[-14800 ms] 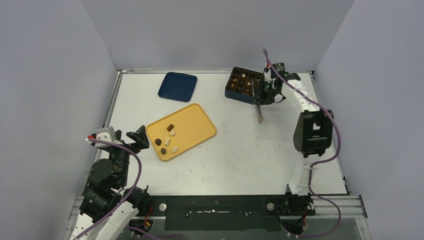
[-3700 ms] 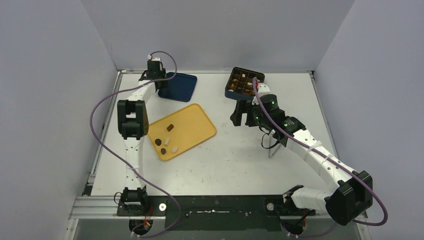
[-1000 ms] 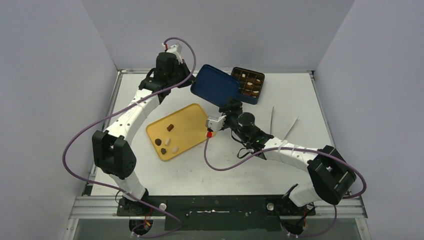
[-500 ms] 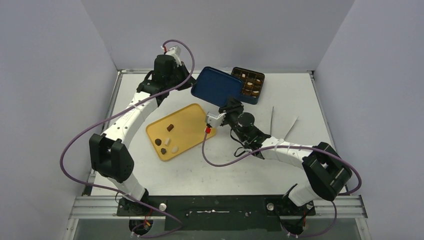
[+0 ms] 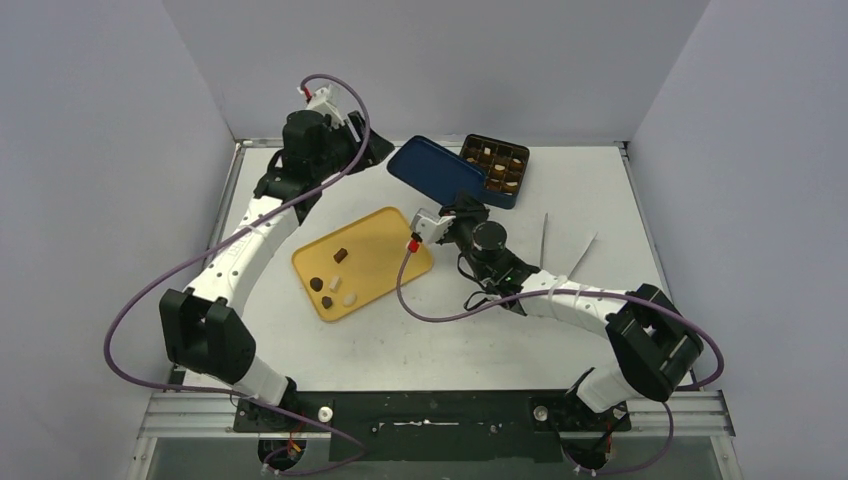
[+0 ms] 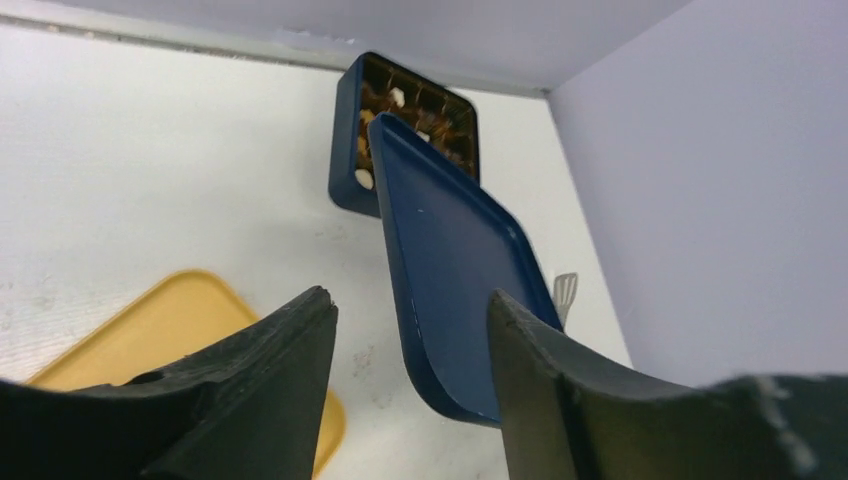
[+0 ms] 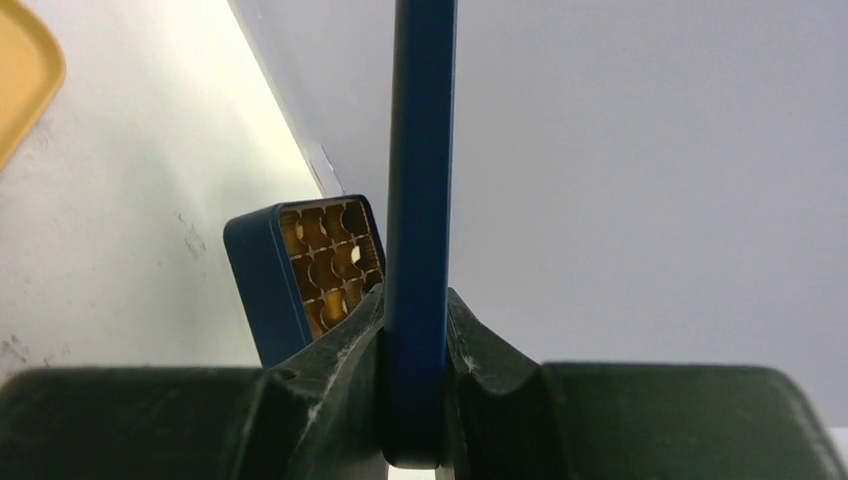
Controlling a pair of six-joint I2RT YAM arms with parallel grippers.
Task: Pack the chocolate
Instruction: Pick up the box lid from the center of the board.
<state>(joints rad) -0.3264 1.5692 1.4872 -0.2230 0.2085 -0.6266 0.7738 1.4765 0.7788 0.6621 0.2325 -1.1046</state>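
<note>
The chocolate (image 5: 341, 254) lies in two places: most pieces sit in the cells of the blue box (image 7: 258, 280), and a few lie loose on the yellow tray (image 5: 385, 245), well apart from it. The step in hand appears to be lidding: the right gripper (image 7: 414, 330) is clamped on the edge of the blue lid (image 5: 435, 172), held tilted in the air by the box, while the left gripper (image 6: 410, 300) stands parted, gripping nothing. Next the lid needs levelling and squaring over the box; the tray pieces are not yet packed.

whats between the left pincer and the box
The blue lid, gripped by the right pincer, stands between them; clearest in the left wrist view.
</note>
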